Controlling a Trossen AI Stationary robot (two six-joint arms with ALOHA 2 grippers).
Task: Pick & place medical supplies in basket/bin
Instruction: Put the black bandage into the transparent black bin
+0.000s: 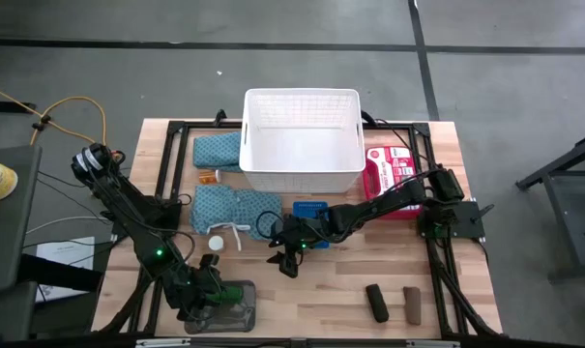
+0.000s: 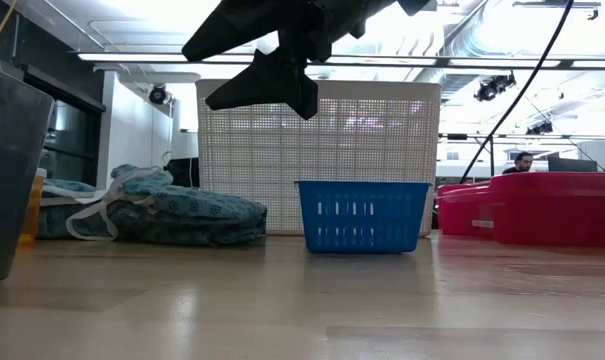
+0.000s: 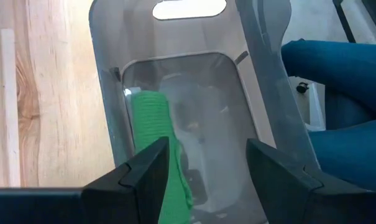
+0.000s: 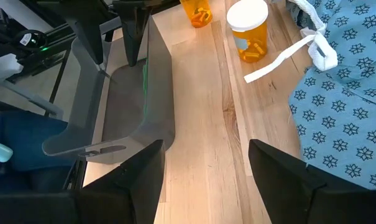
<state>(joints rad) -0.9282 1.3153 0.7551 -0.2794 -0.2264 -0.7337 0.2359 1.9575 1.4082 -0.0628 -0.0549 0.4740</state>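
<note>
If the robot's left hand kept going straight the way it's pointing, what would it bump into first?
Probably the green roll lying in the grey tray: the open left hand points at a slant down into the tray, one finger right at the roll.

Green roll [image 3: 155, 134] in grey tray [image 3: 113, 37]

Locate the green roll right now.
The green roll lies inside the grey tray at the table's front left corner, directly beneath the open left gripper.
</note>
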